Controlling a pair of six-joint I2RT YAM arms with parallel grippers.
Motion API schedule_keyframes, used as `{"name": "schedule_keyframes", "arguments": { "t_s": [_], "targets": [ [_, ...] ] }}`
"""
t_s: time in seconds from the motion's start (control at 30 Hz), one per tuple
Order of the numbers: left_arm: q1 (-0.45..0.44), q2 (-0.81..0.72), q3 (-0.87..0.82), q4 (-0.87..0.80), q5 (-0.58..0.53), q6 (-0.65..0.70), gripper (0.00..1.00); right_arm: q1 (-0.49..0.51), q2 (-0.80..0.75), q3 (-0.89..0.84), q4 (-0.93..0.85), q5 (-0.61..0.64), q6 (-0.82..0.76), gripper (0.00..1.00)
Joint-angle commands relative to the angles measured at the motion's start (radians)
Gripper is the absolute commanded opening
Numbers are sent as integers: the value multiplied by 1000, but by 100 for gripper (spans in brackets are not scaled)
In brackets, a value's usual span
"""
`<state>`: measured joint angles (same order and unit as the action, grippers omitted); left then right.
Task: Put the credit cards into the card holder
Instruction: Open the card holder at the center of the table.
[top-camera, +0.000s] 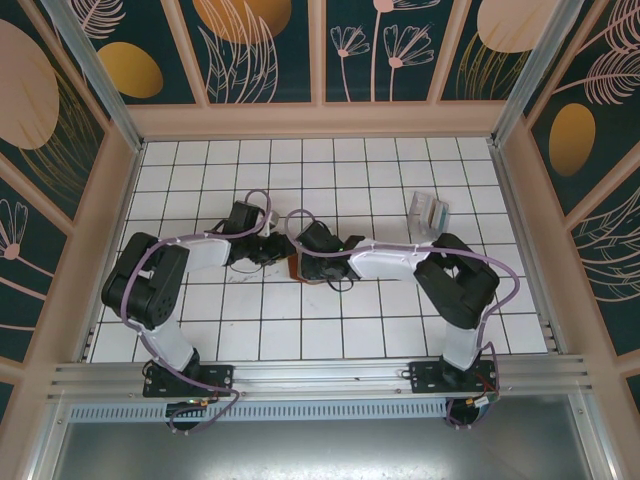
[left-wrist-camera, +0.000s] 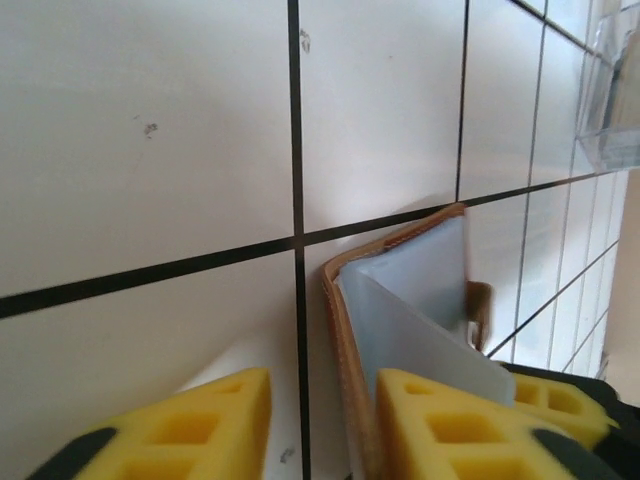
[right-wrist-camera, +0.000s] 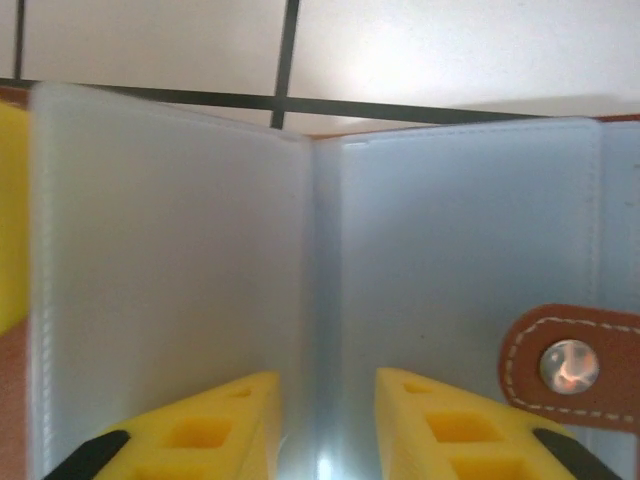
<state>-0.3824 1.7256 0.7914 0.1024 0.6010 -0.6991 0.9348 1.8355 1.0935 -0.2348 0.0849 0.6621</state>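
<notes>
From the overhead camera I see both arms folded inward so that their wrists meet near the middle of the white tiled bench (top-camera: 200, 330). The brown leather card holder (top-camera: 293, 266) lies on the tiles between them. A translucent striped packet (top-camera: 430, 212) sits well apart, toward the far right. On the left wrist camera the card holder stands partly open, its brown cover on edge and its pale blue plastic sleeves (left-wrist-camera: 410, 290) fanned up from it. The left jaws are released: bare tile shows between one yellow finger (left-wrist-camera: 200, 430) and the cover, while the other finger sits just beside the sleeves, and I cannot tell whether it touches them. On the right wrist camera the sleeves are spread like an open book, the fold running down into the gap between the right arm's yellow fingers (right-wrist-camera: 200, 435); the right jaws stand apart, released. The snap tab (right-wrist-camera: 572, 365) with its metal stud lies over the right-hand sleeve. The sleeves are cloudy, so I cannot tell whether a credit card is inside any of them
</notes>
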Motion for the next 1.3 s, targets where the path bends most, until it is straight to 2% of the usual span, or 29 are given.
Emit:
{"name": "schedule_keyframes", "arguments": {
  "t_s": [0.0,0.13,0.57,0.7,0.8,0.9,1.03,1.27],
  "targets": [
    [30,-61,-33,63,27,-37,41,-10,20,32,-56,47,1,36],
    [58,-105,-76,122,22,-76,49,-17,25,44,-64,32,-5,43],
    [69,-96,-120,240,106,-144,55,-16,21,77,-52,-13,-44,51],
    [68,-64,-100,128,16,-67,53,-16,31,78,-50,-18,-52,53],
    [68,-73,-118,122,-21,-49,52,-15,41,92,-60,-43,-62,54],
    [68,-52,-111,106,-30,-29,44,-14,32,89,-52,-66,-80,56],
    [68,-23,-108,105,-25,-23,26,-15,30,93,-51,-107,-97,56],
    [68,9,-108,111,-20,-17,14,-7,41,99,-113,-123,-123,54]
  ]
}}
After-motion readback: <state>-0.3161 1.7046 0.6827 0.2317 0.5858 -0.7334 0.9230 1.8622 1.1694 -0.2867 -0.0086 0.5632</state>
